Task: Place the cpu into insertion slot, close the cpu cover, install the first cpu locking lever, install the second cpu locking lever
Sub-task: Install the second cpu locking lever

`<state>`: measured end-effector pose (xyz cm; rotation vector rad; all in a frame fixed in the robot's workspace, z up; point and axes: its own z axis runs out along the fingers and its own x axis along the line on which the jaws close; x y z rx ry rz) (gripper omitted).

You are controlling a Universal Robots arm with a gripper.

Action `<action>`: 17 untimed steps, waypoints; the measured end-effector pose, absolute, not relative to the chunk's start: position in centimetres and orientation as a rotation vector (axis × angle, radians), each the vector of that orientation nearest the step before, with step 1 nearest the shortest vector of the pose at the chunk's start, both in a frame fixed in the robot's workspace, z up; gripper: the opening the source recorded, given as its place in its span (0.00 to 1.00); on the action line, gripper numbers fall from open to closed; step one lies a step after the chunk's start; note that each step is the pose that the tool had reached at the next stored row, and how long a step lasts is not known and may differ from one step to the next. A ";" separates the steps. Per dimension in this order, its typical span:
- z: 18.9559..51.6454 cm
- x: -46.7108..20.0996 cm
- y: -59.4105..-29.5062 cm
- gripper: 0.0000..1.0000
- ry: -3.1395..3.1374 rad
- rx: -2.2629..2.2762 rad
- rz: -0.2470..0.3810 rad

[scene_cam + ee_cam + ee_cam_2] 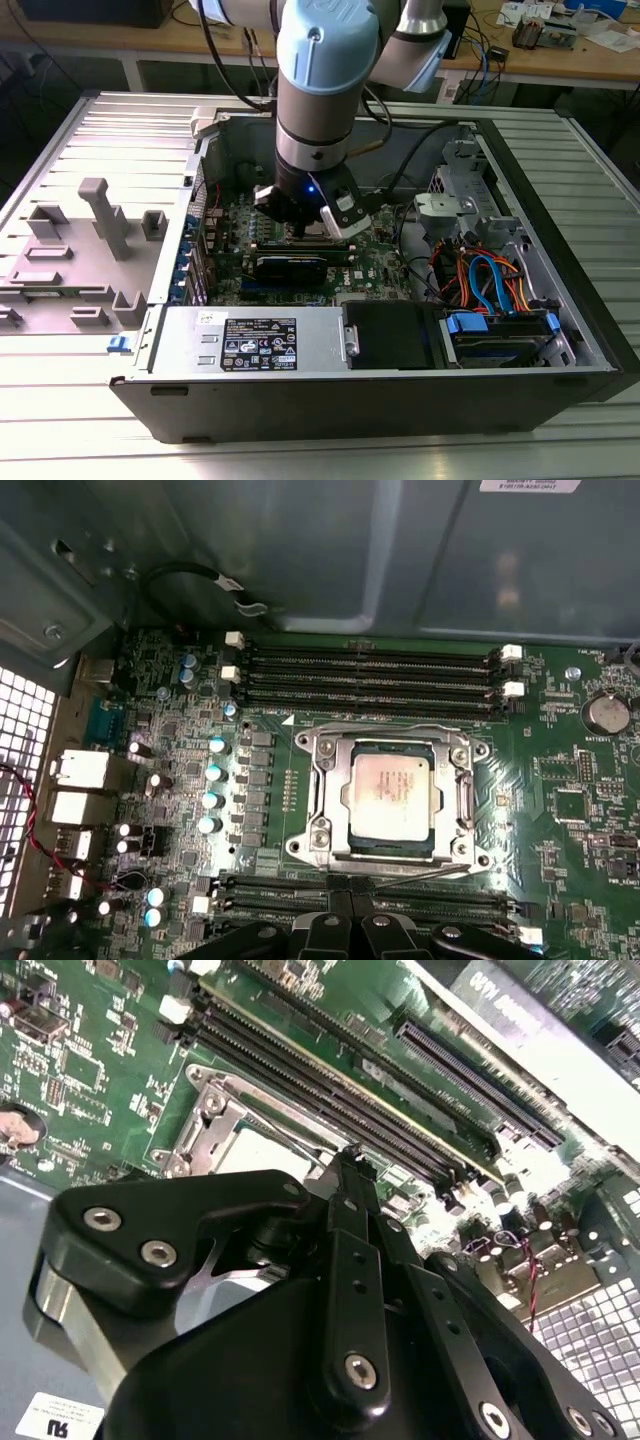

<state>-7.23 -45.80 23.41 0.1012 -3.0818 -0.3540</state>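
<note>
First wrist view shows the cpu [392,796] lying flat in the insertion slot [318,832], the cpu cover [460,755] shut over its edges. The gripper [350,912], fingers pressed together, hovers by a thin locking lever [420,874]; stiff springy wire, probably best caught near its free end.

Open computer case [560,230] lying on its side on a slatted table [60,430].
- Motherboard [375,265] on the case floor, toward the exterior view's left and centre.
- Drive bay with cables [490,290] at the exterior view's right end of the case.
- Power supply [255,345] along the near wall, left of the drive bay.
- Fixture blocks [95,245] on the table, left of the case.
- Gripper [305,222] inside the case, over the motherboard.
- The cpu [393,796] seated in the insertion slot [455,800]; the cpu cover [330,755] lying flat around it.
- Memory slots [370,675] in rows on two opposite sides of the socket.
- Workbench [560,50] behind the table, far side.
</note>
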 end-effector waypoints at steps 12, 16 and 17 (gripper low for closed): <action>22.1 -8.3 -45.9 0.11 -3.078 0.102 -0.392; 21.4 -8.8 -45.9 0.11 -3.077 0.102 -0.402; 21.3 -8.9 -45.9 0.11 -3.077 0.102 -0.404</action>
